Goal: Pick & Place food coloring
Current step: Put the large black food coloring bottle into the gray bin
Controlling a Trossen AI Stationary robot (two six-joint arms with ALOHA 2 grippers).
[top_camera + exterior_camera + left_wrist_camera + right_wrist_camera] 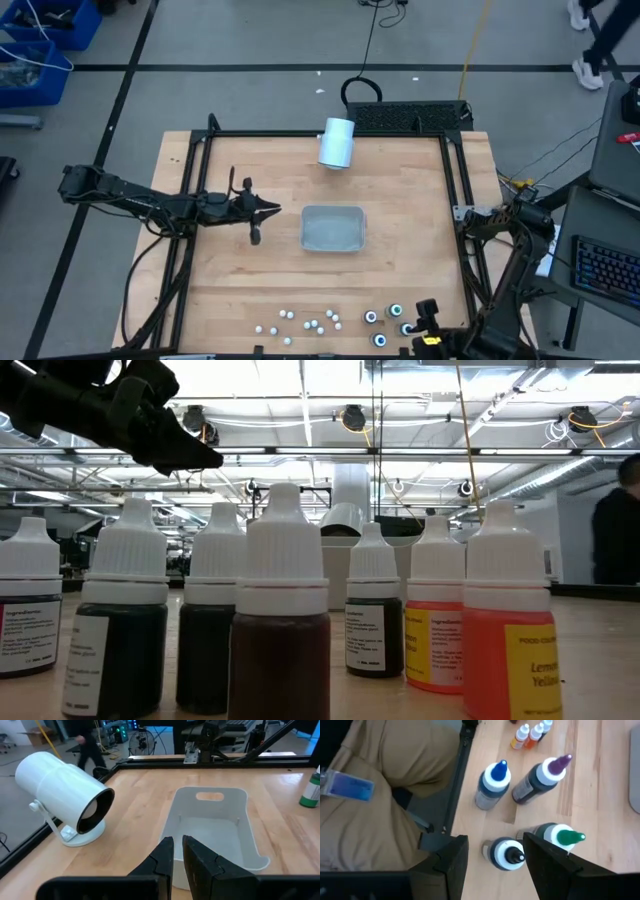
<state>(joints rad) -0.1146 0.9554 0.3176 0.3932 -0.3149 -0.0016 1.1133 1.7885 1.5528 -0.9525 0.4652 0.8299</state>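
Note:
The food coloring stands upright near the table's front edge: several small white-capped bottles (310, 322) and, to their right, larger dark ones (385, 322). In the right wrist view the large ones show coloured tips: blue (492, 782), purple (542, 777), green (562, 837) and black (507, 854). My right gripper (495, 841) hangs open above the black-tipped bottle, one finger on each side, touching nothing. My left gripper (268, 210) is slightly open and holds nothing, raised left of the grey tray (332, 228).
A large white cylinder (337, 142) lies on its stand at the far side, behind the tray. A black frame (455, 180) runs around the table. Small orange and yellow bottles (470, 620) stand close to the low camera. A person stands beyond the table (615, 530).

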